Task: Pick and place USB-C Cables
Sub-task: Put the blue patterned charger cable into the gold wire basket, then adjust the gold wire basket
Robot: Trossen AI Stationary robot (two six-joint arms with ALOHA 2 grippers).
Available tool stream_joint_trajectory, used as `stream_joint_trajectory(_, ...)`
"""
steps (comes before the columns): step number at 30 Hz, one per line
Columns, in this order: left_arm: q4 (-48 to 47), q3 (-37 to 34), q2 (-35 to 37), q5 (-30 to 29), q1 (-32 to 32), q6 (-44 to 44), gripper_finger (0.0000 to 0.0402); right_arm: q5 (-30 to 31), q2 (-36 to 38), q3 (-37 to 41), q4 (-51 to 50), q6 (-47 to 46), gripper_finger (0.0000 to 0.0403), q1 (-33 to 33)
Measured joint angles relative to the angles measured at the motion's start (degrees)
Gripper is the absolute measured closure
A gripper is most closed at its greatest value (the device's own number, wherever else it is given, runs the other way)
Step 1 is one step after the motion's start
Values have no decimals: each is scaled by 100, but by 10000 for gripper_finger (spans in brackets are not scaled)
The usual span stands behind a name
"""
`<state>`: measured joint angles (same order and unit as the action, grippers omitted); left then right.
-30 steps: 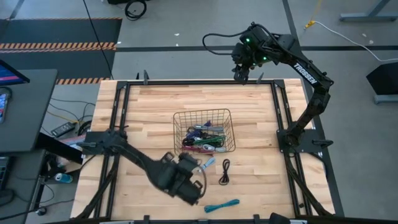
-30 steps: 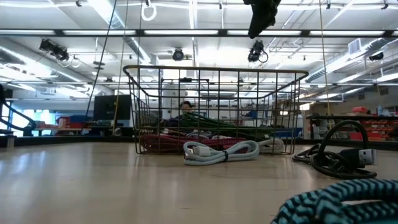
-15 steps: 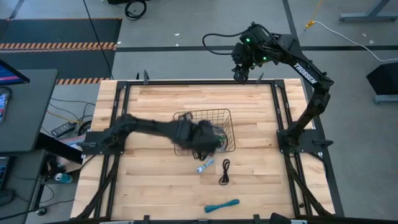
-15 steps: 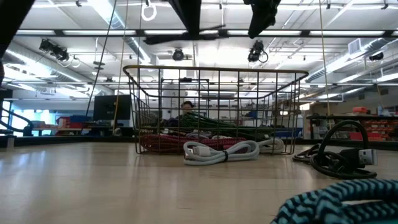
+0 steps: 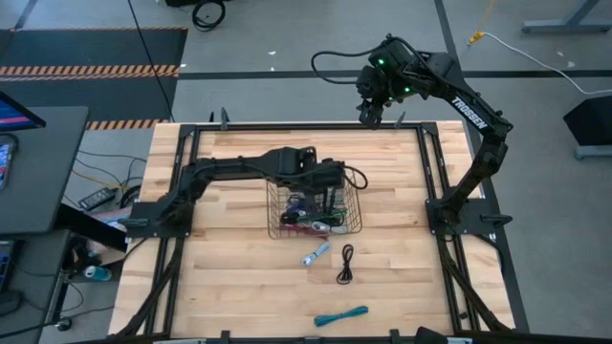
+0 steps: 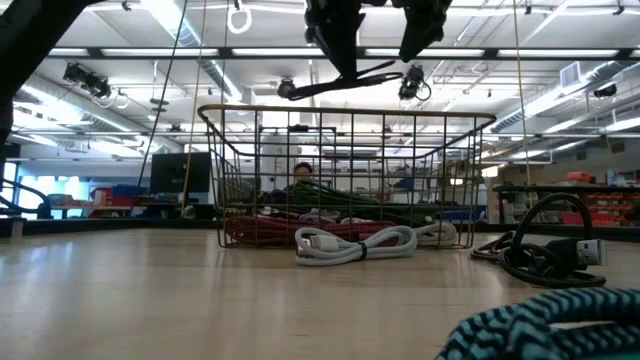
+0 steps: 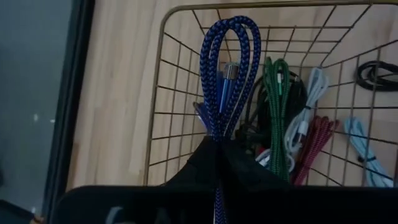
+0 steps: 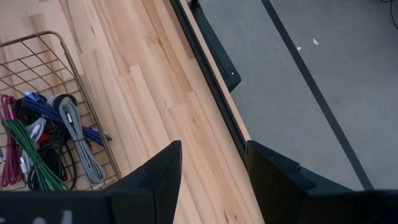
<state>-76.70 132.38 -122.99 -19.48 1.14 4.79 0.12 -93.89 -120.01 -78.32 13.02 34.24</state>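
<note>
My left gripper [image 5: 330, 182] hovers above the wire basket [image 5: 270, 196], shut on a blue braided USB-C cable [image 7: 229, 59]. In the low view the left gripper [image 6: 338, 45] is high over the basket's rim [image 6: 350, 118]. Several cables in green, maroon, white and black lie in the basket [image 7: 186, 9]. On the table near the basket rest a grey-silver cable [image 5: 316, 254], a black cable [image 5: 346, 263] and a teal cable [image 5: 341, 315]. My right gripper [image 5: 368, 115] waits open above the table's far edge. My left gripper pinches the blue cable's bundled strands [image 7: 216, 129] between its two fingers, coming from above and pointing down. The cable's long loops stick out past the fingertips, over the basket. One strand [image 7: 217, 205] runs back between the fingers. The cable is lifted clear.
The basket [image 6: 350, 175] stands mid-table. Bare wood lies to its left and along the far side [image 8: 155, 81]. In the low view the grey-silver cable [image 6: 355, 242], the black cable [image 6: 545, 250] and the teal cable [image 6: 540, 320] lie in front of the basket and to its right.
My left arm has swung from near the table's near edge, toward the far edge and right, to a spot above the basket, staying shut. The cables on the table have stayed where they were.
</note>
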Motion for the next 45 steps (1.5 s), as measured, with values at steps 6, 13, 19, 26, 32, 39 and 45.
stream_joint_trajectory(6,-41,0,-118,307,-35,-129,397,0,-1,-2,10,3,219,9)
stream_joint_trajectory(13,-51,-4,-526,735,56,-95,397,1,0,0,31,21,219,32)
stream_joint_trajectory(19,-27,-7,-855,1123,125,-94,397,7,0,0,28,22,219,35)
stream_joint_trajectory(26,-16,-4,-933,1123,177,-219,397,9,0,0,24,44,219,35)
stream_joint_trajectory(32,-66,-4,-934,1123,197,-395,397,11,-1,-1,22,66,219,35)
stream_joint_trajectory(39,-67,-4,-934,1127,168,77,359,13,0,-1,22,66,219,35)
stream_joint_trajectory(45,-64,-4,-934,1096,149,486,299,26,0,0,24,68,219,35)
